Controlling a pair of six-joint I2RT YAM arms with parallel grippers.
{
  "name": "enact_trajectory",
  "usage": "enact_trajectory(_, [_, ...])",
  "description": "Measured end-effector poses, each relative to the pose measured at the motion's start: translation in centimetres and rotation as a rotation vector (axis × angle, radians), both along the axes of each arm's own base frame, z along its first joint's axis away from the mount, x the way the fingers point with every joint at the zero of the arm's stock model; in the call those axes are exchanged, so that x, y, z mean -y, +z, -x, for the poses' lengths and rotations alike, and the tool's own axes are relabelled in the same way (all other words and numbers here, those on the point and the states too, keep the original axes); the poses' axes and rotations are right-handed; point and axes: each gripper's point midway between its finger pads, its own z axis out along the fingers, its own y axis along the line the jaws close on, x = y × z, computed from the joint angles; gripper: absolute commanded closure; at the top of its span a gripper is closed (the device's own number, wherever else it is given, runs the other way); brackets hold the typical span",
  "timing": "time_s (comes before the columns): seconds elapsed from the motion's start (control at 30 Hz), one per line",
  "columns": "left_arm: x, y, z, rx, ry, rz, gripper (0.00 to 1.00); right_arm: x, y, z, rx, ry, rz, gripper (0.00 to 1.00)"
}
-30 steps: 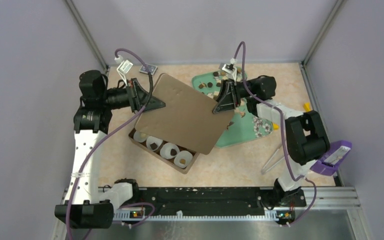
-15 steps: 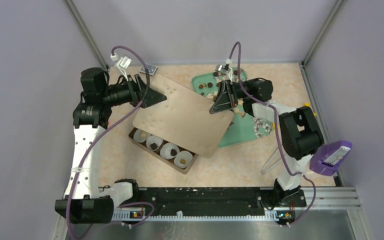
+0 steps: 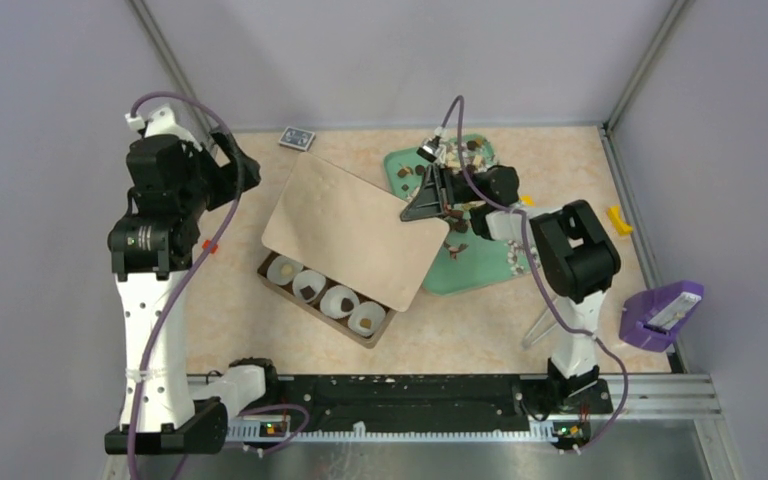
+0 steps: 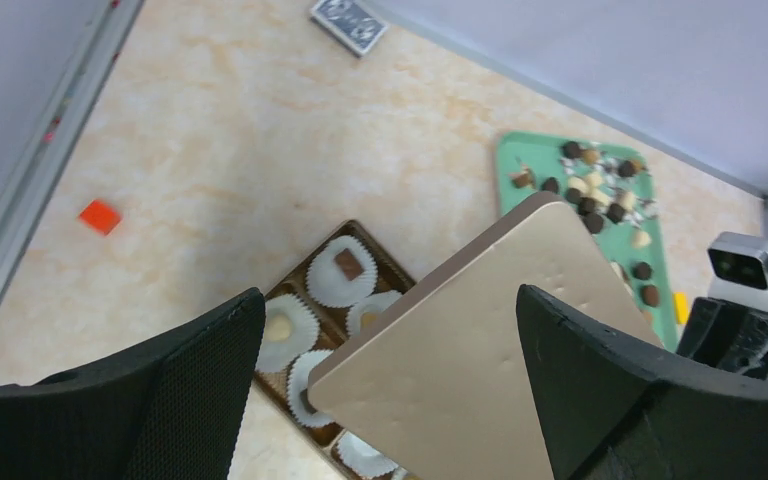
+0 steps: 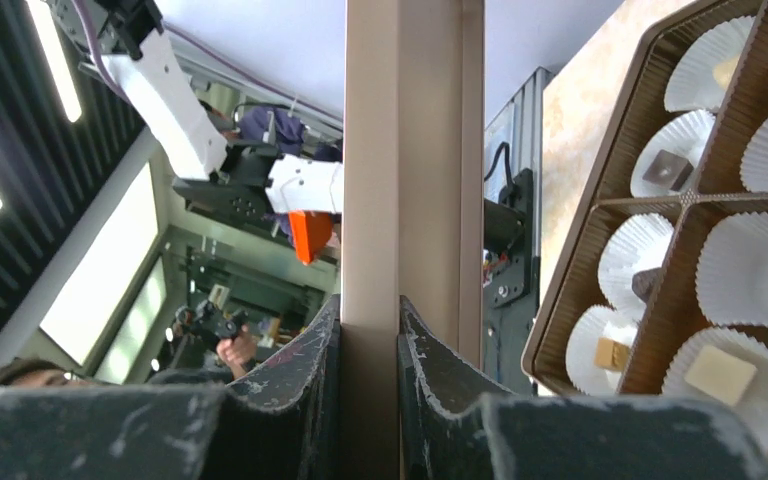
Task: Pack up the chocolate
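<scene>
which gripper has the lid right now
The right gripper, its fingers shut on the lid's edge; the left gripper hangs open, apart from the lid.

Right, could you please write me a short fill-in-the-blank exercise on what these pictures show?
The lid is clamped by the right gripper, while the left gripper is ____ and holds nothing.
Loose chocolate lies on the ____ tray.
In the box, each piece sits in a white paper ____.
Missing words: open; green; cup.
</scene>
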Motion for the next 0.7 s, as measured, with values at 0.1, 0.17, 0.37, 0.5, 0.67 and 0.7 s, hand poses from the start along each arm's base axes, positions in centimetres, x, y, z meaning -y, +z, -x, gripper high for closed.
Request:
enact_trajectory(0.1, [-1.5, -1.3, 0.8, -0.036, 0.086, -0.027, 0.01, -1.6, -0.6, 0.2, -0.039, -0.001, -0.015, 1.00])
enact_trajectory(0.17, [-2.2, -2.4, 1.1, -0.068, 0.121, -0.038, 0.01, -2.7, -0.7, 0.7, -0.040, 0.004, -0.027, 1.00])
enact_trajectory(0.37, [-3.4, -4.6, 1.7, -0.143, 0.185, -0.068, 0.01, -5.8, -1.3, 1.3, -0.057, -0.021, -0.032, 1.00])
enact_trajectory(0.5, [-3.6, -5.3, 1.9, -0.159, 0.199, -0.076, 0.01, -7.1, -2.4, 0.3, -0.105, -0.080, -0.003, 1.00])
enact_trajectory(0.67, [-4.0, -7.4, 2.1, -0.213, 0.219, -0.081, 0.01, -8.1, -4.4, -0.7, -0.155, -0.143, 0.064, 1.00])
enact_trajectory(0.7, [-4.0, -8.0, 2.1, -0.230, 0.222, -0.081, 0.01, -8.2, -4.8, -0.8, -0.161, -0.148, 0.075, 1.00])
